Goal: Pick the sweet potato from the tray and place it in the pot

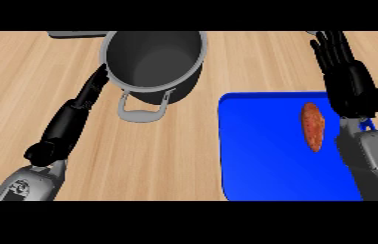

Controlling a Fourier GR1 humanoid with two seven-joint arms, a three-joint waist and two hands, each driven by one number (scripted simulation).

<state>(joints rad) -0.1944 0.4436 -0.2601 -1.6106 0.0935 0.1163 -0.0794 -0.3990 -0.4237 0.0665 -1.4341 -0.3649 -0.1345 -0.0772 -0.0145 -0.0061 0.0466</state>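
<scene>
Counter stock, pick not yet begun.
Flat blue rectangular tray (273,158) near right; round grey metal pot (153,63) far left, holding nothing; right hand (345,73) and left hand (74,115), fingers straight; orange-brown oblong sweet potato (312,126) lying ungrasped on tray.

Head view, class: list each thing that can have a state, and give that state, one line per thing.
Pot: upright, no lid, nothing inside.
Sweet potato: lying on the tray, not held.
Tray: flat on the counter, holding only the sweet potato.
Left hand: open, fingers straight, beside the pot.
Right hand: open, fingers straight, beyond the sweet potato.
</scene>
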